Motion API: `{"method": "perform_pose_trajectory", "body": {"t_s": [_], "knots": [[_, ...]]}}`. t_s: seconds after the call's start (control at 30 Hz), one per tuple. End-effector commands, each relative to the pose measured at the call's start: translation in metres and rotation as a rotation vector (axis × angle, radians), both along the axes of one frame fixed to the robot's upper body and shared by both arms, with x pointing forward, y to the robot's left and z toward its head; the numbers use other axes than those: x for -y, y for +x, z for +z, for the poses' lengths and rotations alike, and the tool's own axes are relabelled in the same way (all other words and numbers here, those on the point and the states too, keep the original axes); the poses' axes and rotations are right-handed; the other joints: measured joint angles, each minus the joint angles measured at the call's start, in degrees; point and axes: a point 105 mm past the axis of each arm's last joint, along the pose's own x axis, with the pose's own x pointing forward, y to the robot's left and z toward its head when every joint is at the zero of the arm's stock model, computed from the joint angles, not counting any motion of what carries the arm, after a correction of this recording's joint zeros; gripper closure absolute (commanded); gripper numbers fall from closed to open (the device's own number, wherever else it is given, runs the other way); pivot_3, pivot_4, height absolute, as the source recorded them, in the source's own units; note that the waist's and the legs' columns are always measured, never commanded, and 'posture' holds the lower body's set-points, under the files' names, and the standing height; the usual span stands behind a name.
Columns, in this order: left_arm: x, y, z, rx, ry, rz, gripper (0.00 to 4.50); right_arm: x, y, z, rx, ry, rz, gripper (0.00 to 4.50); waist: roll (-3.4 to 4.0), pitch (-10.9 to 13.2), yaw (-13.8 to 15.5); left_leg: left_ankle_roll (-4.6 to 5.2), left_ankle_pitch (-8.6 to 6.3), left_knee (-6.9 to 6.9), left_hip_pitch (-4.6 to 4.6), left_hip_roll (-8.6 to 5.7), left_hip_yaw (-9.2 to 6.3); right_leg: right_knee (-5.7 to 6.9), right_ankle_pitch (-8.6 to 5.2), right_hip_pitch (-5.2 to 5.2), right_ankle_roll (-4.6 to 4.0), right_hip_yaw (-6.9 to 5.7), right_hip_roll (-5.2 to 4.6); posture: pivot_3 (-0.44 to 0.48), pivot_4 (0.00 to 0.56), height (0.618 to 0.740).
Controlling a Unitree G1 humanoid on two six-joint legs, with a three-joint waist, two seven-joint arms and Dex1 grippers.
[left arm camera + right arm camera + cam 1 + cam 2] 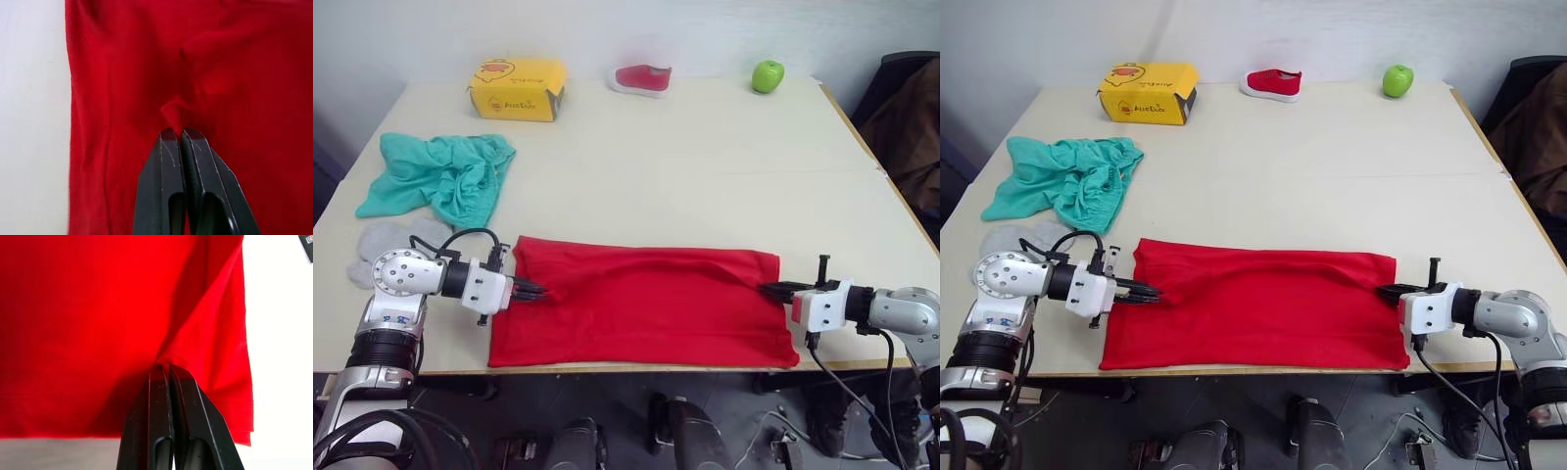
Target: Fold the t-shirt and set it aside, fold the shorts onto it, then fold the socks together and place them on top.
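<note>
- Left eye view shows the t-shirt [646, 304] lying along the near edge of the surface [705, 166] as a long, flat red band, already narrowed by at least one lengthwise fold, with no sleeves or neck opening showing.
- Left gripper [536, 291] sits at the robot's-left end of the t-shirt; in the left wrist view its two black fingers [168, 161] are pressed together with a small pucker of red cloth pinched at their tips.
- Right gripper [773, 289] is at the opposite end; in the right wrist view its fingers [159, 391] are likewise closed tight on a raised crease of the cloth close to the t-shirt's end edge.
- My reading: the first step is under way but unfinished. With both ends held, a crosswise fold to shorten the band looks like what remains before the t-shirt can be set aside.
- Shorts [440, 176] lie in a crumpled teal heap on the robot's-left side of the surface, well apart from the t-shirt and unfolded.
- Socks [386, 240] are a pale grey lump near the left arm, just nearer than the shorts, partly hidden; not folded or stacked.
- Yellow box [517, 90], small red shoe [643, 78] and green apple [768, 75] stand along the far edge, away from the work.
- Two of the three garments look untouched, so most of the task is left.
</note>
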Motion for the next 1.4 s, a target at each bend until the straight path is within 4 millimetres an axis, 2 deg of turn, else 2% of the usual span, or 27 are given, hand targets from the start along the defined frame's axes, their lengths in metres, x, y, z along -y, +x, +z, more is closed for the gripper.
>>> {"method": "perform_pose_trajectory", "body": {"t_s": [0.03, 0.23, 0.27, 0.3, 0.33, 0.43, 0.6, 0.7, 0.73, 0.8, 0.87, 0.9, 0.97, 1.1, 1.2, 1.23, 1.33, 1.4], "knots": [[-0.002, 0.006, 0.000, 0.088, 0.003, 0.007, 4.50, 0.008, 0.000, -0.004, -0.011, -0.038, -0.008, 4.43, -0.01, 0.00, -0.04, 0.02, -0.01, 0.00, 0.01, 0.00, 0.02, 0.01, 0.00, 0.00, 0.00, 0.00, 0.00, 0.000, 0.150, 0.740], [-0.010, 0.015, 0.004, -0.023, -0.047, 0.113, 4.50, 0.009, -0.001, -0.001, -0.058, 0.012, -0.022, 4.43, -0.01, -0.01, -0.10, 0.03, -0.02, -0.01, 0.02, 0.02, 0.05, 0.03, 0.00, 0.00, 0.00, -0.01, 0.03, 0.000, 0.150, 0.740], [-0.011, 0.014, 0.004, -0.062, -0.059, 0.135, 4.28, 0.008, -0.002, 0.000, -0.070, 0.026, -0.020, 4.48, -0.01, -0.01, -0.11, 0.05, -0.02, -0.01, 0.02, 0.02, 0.05, 0.03, 0.00, 0.00, 0.00, -0.01, 0.03, 0.000, 0.150, 0.740], [-0.011, 0.014, 0.004, -0.090, -0.071, 0.149, 4.02, 0.007, -0.002, 0.002, -0.079, 0.045, -0.025, 4.29, -0.01, 0.00, -0.11, 0.05, -0.03, -0.01, 0.02, 0.02, 0.05, 0.03, 0.00, 0.00, 0.00, -0.01, 0.03, 0.000, 0.150, 0.740], [-0.011, 0.013, 0.005, -0.111, -0.078, 0.158, 3.86, 0.006, -0.001, 0.005, -0.087, 0.066, -0.031, 4.09, -0.01, 0.00, -0.11, 0.05, -0.03, -0.02, 0.00, 0.04, 0.03, 0.02, 0.00, -0.01, 0.00, -0.02, 0.03, 0.000, 0.150, 0.740], [-0.013, 0.007, 0.011, -0.213, -0.107, 0.200, 2.95, 0.004, 0.001, 0.022, -0.111, 0.157, -0.062, 3.27, -0.01, 0.00, -0.09, 0.06, -0.03, -0.01, -0.01, 0.06, 0.02, 0.01, 0.00, -0.01, 0.00, -0.03, 0.03, 0.000, 0.150, 0.740], [-0.027, -0.008, 0.028, -0.443, -0.147, 0.315, 1.35, 0.009, 0.000, 0.053, -0.186, 0.311, -0.140, 1.47, 0.01, 0.01, -0.07, 0.06, -0.03, -0.01, -0.07, 0.07, -0.03, 0.00, 0.00, -0.06, 0.00, -0.03, 0.03, 0.000, 0.150, 0.740], [-0.042, -0.013, 0.041, -0.613, -0.195, 0.435, 0.51, 0.005, 0.000, 0.071, -0.298, 0.474, -0.198, 0.55, 0.01, 0.01, -0.13, 0.06, -0.03, -0.01, -0.06, 0.09, -0.08, -0.02, 0.00, -0.05, 0.00, -0.03, 0.04, 0.000, 0.150, 0.740], [-0.046, -0.011, 0.044, -0.659, -0.218, 0.478, 0.18, 0.001, 0.000, 0.076, -0.337, 0.521, -0.204, 0.51, 0.01, 0.01, -0.13, 0.06, -0.03, -0.01, -0.07, 0.09, -0.09, -0.03, 0.00, -0.04, -0.01, -0.03, 0.04, 0.000, 0.150, 0.740], [-0.047, -0.001, 0.056, -0.705, -0.323, 0.527, 0.04, -0.012, 0.003, 0.087, -0.402, 0.640, -0.212, 0.51, 0.01, 0.01, -0.06, 0.06, -0.04, -0.01, -0.06, 0.09, -0.11, -0.02, -0.01, -0.04, -0.01, -0.04, 0.04, 0.000, 0.150, 0.740], [-0.039, 0.014, 0.069, -0.753, -0.468, 0.550, 0.00, -0.030, 0.010, 0.093, -0.464, 0.746, -0.216, 0.93, 0.00, 0.01, 0.04, 0.07, -0.04, 0.00, -0.09, 0.09, -0.11, -0.02, -0.01, -0.04, -0.01, -0.04, 0.04, 0.000, 0.150, 0.740], [-0.032, 0.024, 0.074, -0.771, -0.538, 0.546, 0.40, -0.042, 0.016, 0.093, -0.490, 0.772, -0.224, 1.20, -0.01, 0.00, 0.18, 0.07, -0.04, 0.01, -0.12, 0.08, -0.12, -0.03, -0.01, -0.03, -0.01, -0.05, 0.03, 0.000, 0.150, 0.740], [-0.022, 0.037, 0.073, -0.769, -0.572, 0.546, 0.91, -0.060, 0.023, 0.089, -0.519, 0.784, -0.234, 1.86, 0.00, 0.00, 0.33, 0.07, -0.04, 0.11, -0.24, 0.06, -0.15, 0.00, 0.01, -0.10, 0.02, -0.07, 0.03, 0.000, 0.150, 0.740], [0.002, 0.051, 0.049, -0.764, -0.489, 0.537, 2.20, -0.089, 0.028, 0.059, -0.559, 0.688, -0.255, 3.32, -0.01, 0.00, 0.30, 0.06, -0.05, 0.04, -0.37, 0.04, -0.13, -0.08, 0.01, -0.21, 0.02, -0.15, 0.09, 0.000, 0.150, 0.740], [0.013, 0.058, 0.034, -0.759, -0.434, 0.530, 3.18, -0.100, 0.028, 0.042, -0.591, 0.651, -0.271, 4.38, -0.01, 0.00, 0.32, 0.05, -0.05, 0.05, -0.43, 0.03, -0.12, -0.15, 0.01, -0.22, 0.02, -0.17, 0.12, 0.000, 0.150, 0.740], [0.014, 0.060, 0.029, -0.747, -0.403, 0.536, 3.50, -0.102, 0.027, 0.037, -0.600, 0.636, -0.280, 4.50, -0.01, 0.00, 0.32, 0.05, -0.05, 0.07, -0.43, 0.03, -0.12, -0.14, 0.01, -0.22, 0.02, -0.17, 0.13, 0.000, 0.150, 0.740], [0.011, 0.065, 0.014, -0.720, -0.325, 0.566, 4.43, -0.097, 0.029, 0.023, -0.611, 0.603, -0.347, 4.50, -0.01, 0.00, 0.22, 0.05, -0.05, 0.09, -0.43, 0.03, -0.12, -0.13, 0.01, -0.22, 0.02, -0.17, 0.13, 0.000, 0.150, 0.740], [0.003, 0.073, 0.004, -0.679, -0.285, 0.629, 4.47, -0.083, 0.035, 0.015, -0.587, 0.600, -0.446, 4.50, -0.01, 0.00, 0.15, 0.05, -0.05, 0.09, -0.41, 0.03, -0.11, -0.12, 0.01, -0.22, 0.02, -0.16, 0.13, 0.000, 0.150, 0.740]]}}
